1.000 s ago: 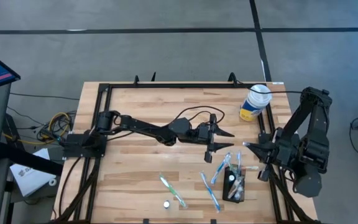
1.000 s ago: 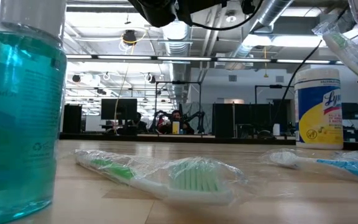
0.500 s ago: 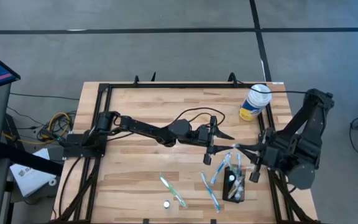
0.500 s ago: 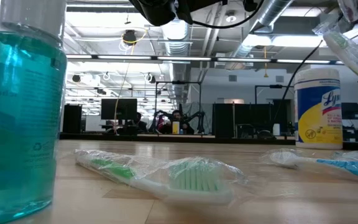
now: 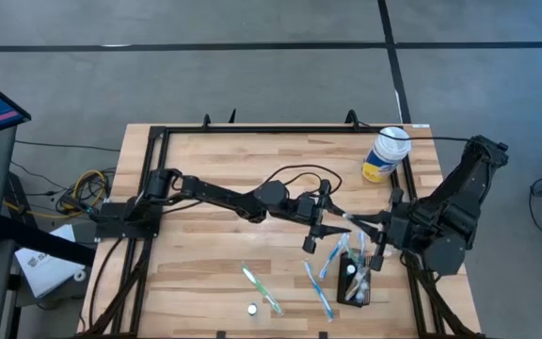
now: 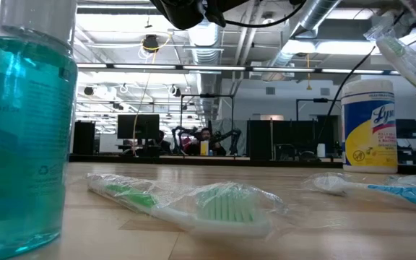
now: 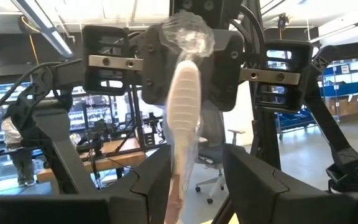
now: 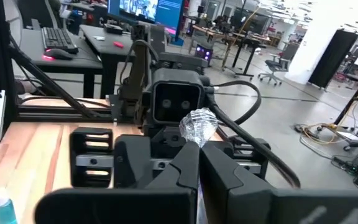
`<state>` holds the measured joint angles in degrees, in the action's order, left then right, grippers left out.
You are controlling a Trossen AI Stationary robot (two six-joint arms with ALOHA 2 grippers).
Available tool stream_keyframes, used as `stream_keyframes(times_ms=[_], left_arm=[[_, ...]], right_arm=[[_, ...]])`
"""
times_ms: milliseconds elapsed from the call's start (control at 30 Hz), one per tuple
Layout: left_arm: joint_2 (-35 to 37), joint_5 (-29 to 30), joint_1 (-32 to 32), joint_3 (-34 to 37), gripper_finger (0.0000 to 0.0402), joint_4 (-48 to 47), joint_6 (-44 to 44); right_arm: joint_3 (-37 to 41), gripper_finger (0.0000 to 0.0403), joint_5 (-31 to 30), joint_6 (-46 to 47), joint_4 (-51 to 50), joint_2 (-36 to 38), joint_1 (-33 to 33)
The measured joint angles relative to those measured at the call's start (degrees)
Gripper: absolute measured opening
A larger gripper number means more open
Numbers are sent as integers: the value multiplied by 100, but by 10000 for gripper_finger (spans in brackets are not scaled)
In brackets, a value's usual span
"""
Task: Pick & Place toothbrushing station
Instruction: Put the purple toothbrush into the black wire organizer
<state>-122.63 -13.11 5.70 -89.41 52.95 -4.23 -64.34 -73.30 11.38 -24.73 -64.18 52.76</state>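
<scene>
Left gripper [image 7: 196,155]: jaws still partly open around a plastic-wrapped toothbrush [image 7: 184,99], which stands up between the two fingers. It hangs in the air over the right-centre of the worktop [image 5: 205,169].

Right gripper [image 5: 358,224]: jaws together. A second ago it sat out at the right edge of the worktop; it has since swung inward and now faces the left gripper nose to nose. The crumpled wrapper tip shows just above its closed fingers [image 8: 179,168]. I cannot tell whether they pinch the wrapper or only touch it.

The left gripper has barely shifted over the same second, tipping slightly toward the front edge.

The toothbrushing station [image 5: 356,279] is the black holder on the worktop near the front right. It sits just in front of and below both grippers, and neither one touches it. Some brushes already lean in or against it.

Also on the worktop:
- A blue toothbrush [image 5: 320,288] lies just beside the station.
- A green wrapped toothbrush [image 6: 193,202] lies farther left.
- The wipes canister [image 5: 387,155] stands at the back right.
- A teal mouthwash bottle [image 6: 20,137] fills the left of the low view.

Judgement: this looks like a handover or regrip of the brush between the arms, before it goes into the station. The brush is not yet placed. The risk is the slick wrapper slipping in the exchange.
</scene>
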Motion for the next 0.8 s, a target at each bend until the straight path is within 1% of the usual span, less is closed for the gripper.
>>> stream_keyframes(times_ms=[100, 200, 267, 400, 433, 533, 600, 667, 800], left_arm=[[0, 1, -1, 0, 126, 16, 0], [0, 76, -1, 0, 104, 42, 0], [0, 89, -7, 0, 82, 53, 0], [0, 117, -7, 0, 18, 61, 8], [0, 112, -7, 0, 12, 59, 6], [0, 105, -5, 4, 11, 57, 1], [0, 103, -5, 16, 7, 59, 1], [0, 103, -5, 17, 6, 63, 12], [0, 103, -5, 17, 6, 95, 17]], right_arm=[[0, 0, 2, 1, -2, 0, 0], [0, 0, 2, 0, -4, 0, 0], [0, 0, 2, 0, -19, 0, 0], [0, 0, 27, 1, -101, 0, 0], [0, 0, 56, 2, -127, 0, 0], [0, 3, 169, -56, -142, 2, 3], [0, 13, 164, -173, -142, 4, 57], [0, 31, 158, -234, -133, 34, 140], [0, 82, 153, -239, -134, 222, 345]])
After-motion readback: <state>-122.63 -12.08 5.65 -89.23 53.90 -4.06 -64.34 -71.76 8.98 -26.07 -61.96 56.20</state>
